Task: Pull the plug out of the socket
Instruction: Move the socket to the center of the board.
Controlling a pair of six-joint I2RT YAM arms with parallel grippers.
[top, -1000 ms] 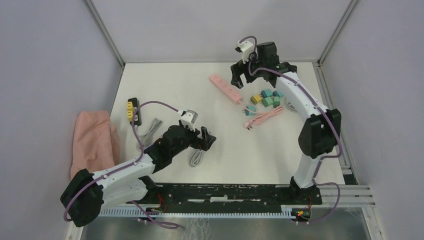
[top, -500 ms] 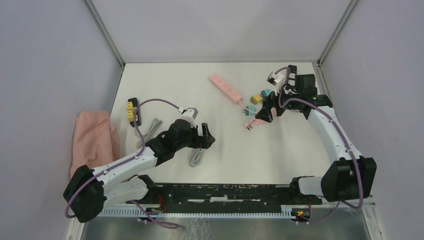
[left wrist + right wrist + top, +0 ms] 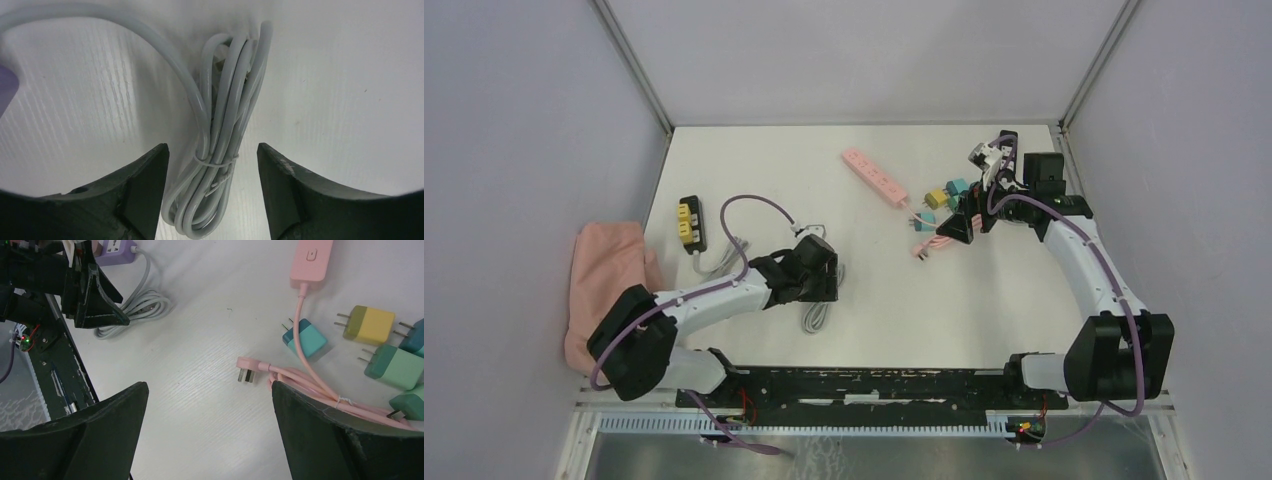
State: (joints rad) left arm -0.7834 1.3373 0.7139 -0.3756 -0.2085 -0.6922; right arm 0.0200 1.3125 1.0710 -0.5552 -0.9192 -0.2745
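A pink power strip (image 3: 876,178) lies at the back centre, also in the right wrist view (image 3: 311,257). Its pink cord ends in a loose plug (image 3: 246,371). Several loose coloured adapters (image 3: 954,195) lie beside it. My right gripper (image 3: 959,228) is open and empty above the table by the pink cord (image 3: 210,405). My left gripper (image 3: 819,285) is open and low, its fingers either side of a tied grey cable bundle (image 3: 220,150). A purple socket block (image 3: 120,247) sits at that cable's far end; I cannot tell if a plug is in it.
A black strip with yellow adapters plugged in lies at the left with its own grey cord. A pink cloth (image 3: 609,285) lies at the table's left edge. A teal adapter (image 3: 306,339) and a yellow one (image 3: 371,325) lie near the pink cord.
My right arm swung from the back near the pink strip to the right and toward the front beside the adapters. My left gripper dropped and turned over the grey cable bundle.
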